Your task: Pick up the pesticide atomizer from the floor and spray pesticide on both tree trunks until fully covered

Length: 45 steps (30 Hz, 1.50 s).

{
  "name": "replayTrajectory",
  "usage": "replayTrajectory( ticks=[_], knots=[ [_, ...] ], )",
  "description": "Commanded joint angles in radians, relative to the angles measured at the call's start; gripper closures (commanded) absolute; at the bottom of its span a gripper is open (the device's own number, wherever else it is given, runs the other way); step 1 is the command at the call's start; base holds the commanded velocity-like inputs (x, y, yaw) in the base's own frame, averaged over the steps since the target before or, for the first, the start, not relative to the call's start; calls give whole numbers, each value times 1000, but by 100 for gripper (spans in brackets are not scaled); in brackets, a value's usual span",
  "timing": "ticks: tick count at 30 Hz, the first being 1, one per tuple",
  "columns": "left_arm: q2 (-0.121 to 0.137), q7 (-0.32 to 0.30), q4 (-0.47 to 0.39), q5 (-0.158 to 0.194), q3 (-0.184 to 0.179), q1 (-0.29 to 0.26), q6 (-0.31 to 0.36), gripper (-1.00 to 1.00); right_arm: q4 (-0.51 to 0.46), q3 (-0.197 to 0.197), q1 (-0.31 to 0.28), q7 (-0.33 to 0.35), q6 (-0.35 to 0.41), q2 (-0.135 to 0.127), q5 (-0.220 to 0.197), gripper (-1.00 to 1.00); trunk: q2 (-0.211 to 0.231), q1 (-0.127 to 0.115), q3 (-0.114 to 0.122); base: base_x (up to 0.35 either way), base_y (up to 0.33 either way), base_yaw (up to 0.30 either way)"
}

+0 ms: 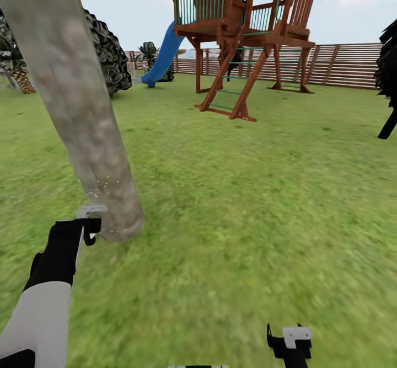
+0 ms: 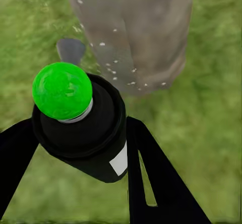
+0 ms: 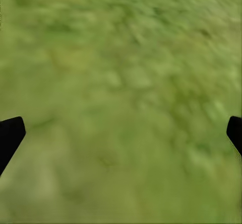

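Left hand (image 2: 75, 148) round half-hidden atomizer (image 2: 80, 118)

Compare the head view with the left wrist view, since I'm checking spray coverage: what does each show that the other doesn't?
Head view alone: the wooden play tower, blue slide, slat fence, and the idle right gripper low over the grass. Left wrist view alone: the spray bottle close up, its green top between the dark fingers, aimed at the trunk base. Both: the mottled tree trunk, white specks low on it, and the grass.
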Motion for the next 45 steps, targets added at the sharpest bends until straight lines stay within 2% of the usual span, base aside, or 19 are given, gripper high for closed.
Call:
replayTrajectory(
  ticks=[1, 4, 6, 9, 11, 13, 16, 17, 20, 21, 23, 24, 27, 29, 31, 33, 35, 39, 45],
  knots=[
    [-6, 0, 2, 3, 1, 1, -1, 100, 0, 0, 0, 0, 0, 0, 0, -100, 0, 0, 0, 97, -266, 278],
    [-57, 1, 27, 2, -1, 7, -2, 100, 0, 0, 0, 0, 0, 0, 0, -100, 0, 0, 0, 80, -201, 278],
    [-52, 1, 30, 1, 6, 8, -3, 100, 0, 1, 0, 0, 0, 0, 0, -100, 0, 0, 0, 13, -30, 279],
    [-7, 0, 33, 1, 22, 29, -4, 100, 0, 1, 0, 1, 0, 0, 1, -100, 0, 0, 0, 2, -6, 279],
    [-23, 1, 35, 3, 16, 42, -5, 100, 0, 1, 0, 2, 0, 0, 1, -100, 0, 0, 0, 54, -4, 264],
    [-64, 3, 36, 1, 4, 48, -7, 100, 0, 1, 0, 2, 0, 0, 1, -100, 0, 0, 0, 229, -93, 83],
    [-74, 8, 35, 2, -2, 49, -7, 100, 0, 1, 0, 2, 0, 0, 0, -100, 0, 0, 0, 270, -156, 8],
    [-74, 8, 35, 1, -1, 49, -7, 100, 0, 1, 0, 2, 0, 0, 0, -100, 0, 0, 0, 263, -165, 1],
    [-16, 7, 35, 0, 18, 71, -8, 100, 0, 1, 0, 2, 0, 0, 0, -100, 0, 0, 0, 241, -153, 78],
    [-6, 7, 36, 1, 19, 73, -8, 100, 0, 1, 0, 2, 0, 0, 1, -100, 0, 0, 0, 143, -76, 216],
    [-3, 7, 53, 1, 14, 82, -9, 100, 0, 1, 0, 2, 0, 0, 1, -100, 0, 0, 0, 55, -29, 252],
    [-11, 8, 65, 5, 10, 88, -10, 100, 0, 1, 0, 2, 0, 0, 1, -100, 0, 0, 0, 12, -7, 270],
    [-74, 7, 93, 8, 6, 90, -16, 100, 0, 1, 0, 2, 0, 0, 1, -100, 0, 0, 0, 3, -2, 274],
    [-98, 7, 100, 7, -6, 90, -21, 100, 0, 1, 0, 2, 0, 0, 0, -100, 0, 0, 0, 0, 0, 275],
    [-82, 6, 110, 4, -1, 91, -22, 100, 0, 1, 0, 2, 0, 0, 0, -100, 0, 0, 0, 0, 0, 275],
    [-24, 5, 113, 6, 1, 107, -23, 100, 0, 1, 0, 2, 0, 0, 1, -100, 0, 0, 0, 0, 0, 275],
    [-2, 5, 113, 8, -2, 115, -23, 100, 0, 1, 0, 2, 0, 0, 1, -100, 0, 0, 0, 24, -2, 275],
    [-29, 7, 113, 8, -9, 116, -23, 100, 0, 1, 0, 2, 0, 0, 1, -100, 0, 0, 0, 186, -116, 136],
    [-35, 8, 109, 8, -8, 116, -21, 100, 1, 0, 0, 2, 0, -1, 1, -100, 0, 0, 0, 235, -162, 6]
  ],
)
